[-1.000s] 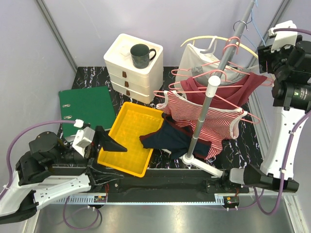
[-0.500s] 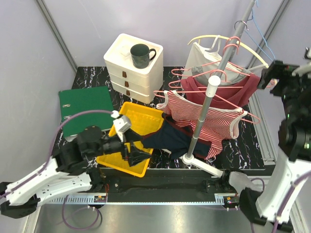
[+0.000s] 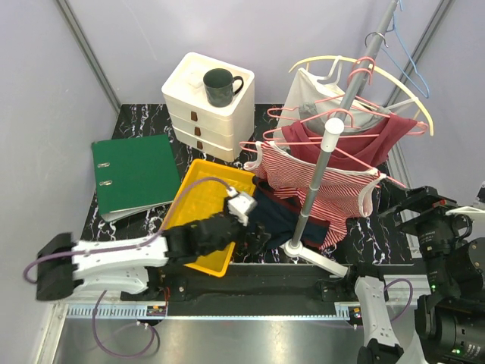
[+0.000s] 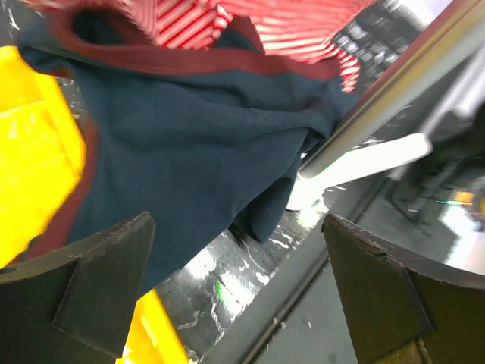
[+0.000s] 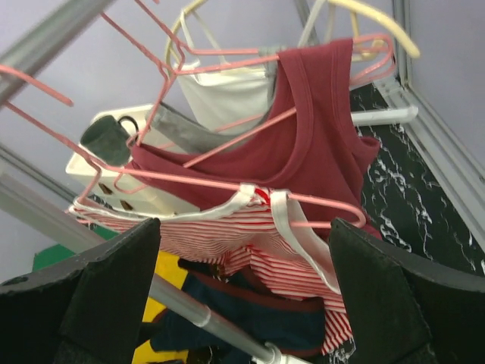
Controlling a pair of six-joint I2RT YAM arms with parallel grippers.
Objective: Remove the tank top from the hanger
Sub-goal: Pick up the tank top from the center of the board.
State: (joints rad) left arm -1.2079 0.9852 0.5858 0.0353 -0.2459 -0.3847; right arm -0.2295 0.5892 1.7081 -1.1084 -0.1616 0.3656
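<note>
On the marbled bench's right half, the steel rack carries the striped top and maroon top on thin pink wire hangers. A limp navy top spills over the glossy yellow tray's right edge. The left gripper, spread, has swung over it. The right gripper, spread and empty, has moved level toward the front, so unhanging probably restarts.

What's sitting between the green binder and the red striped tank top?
The yellow tray lies between the green binder and the red striped tank top, a navy garment draped over its right edge; the top external view shows it.
</note>
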